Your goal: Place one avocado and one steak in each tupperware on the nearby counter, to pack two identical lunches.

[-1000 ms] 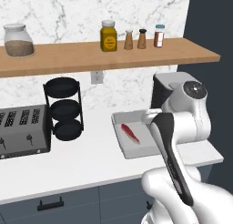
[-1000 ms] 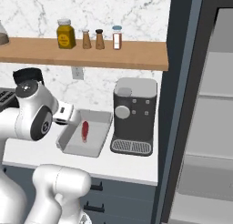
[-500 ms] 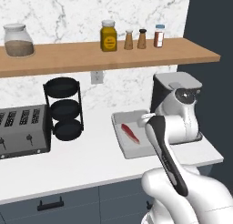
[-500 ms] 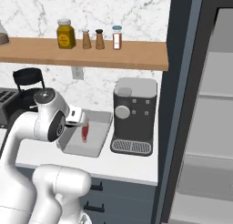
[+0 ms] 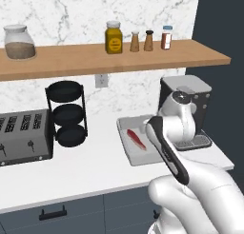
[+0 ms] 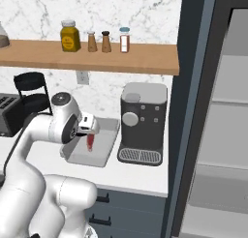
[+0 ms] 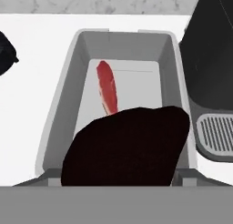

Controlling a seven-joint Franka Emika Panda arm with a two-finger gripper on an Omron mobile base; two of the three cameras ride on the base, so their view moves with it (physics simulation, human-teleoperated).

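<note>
A near-black avocado [image 7: 127,145] looms large at the bottom of the hand view, held in my gripper [image 6: 89,131], which is shut on it; the fingertips are hidden behind the fruit. It hangs over the near end of a light grey tupperware [image 7: 59,100] on the white counter [image 5: 86,166]. A red steak [image 7: 107,93] lies inside that box towards its far left. From the base views the tupperware [image 5: 125,133] [image 6: 109,145] sits just left of the coffee machine, the steak [image 5: 136,139] [image 6: 89,144] on its floor, and my hand hovers right above it.
A dark coffee machine [image 5: 186,104] [image 6: 143,118] [image 7: 214,59] stands close on the right of the box. A black tiered rack [image 5: 66,114] and a toaster [image 5: 21,138] stand to the left. A wooden shelf [image 5: 114,54] with jars hangs above.
My arm has swung forward and down, bringing the hand with the avocado from above the counter to just over the tupperware. The steak has not moved.
</note>
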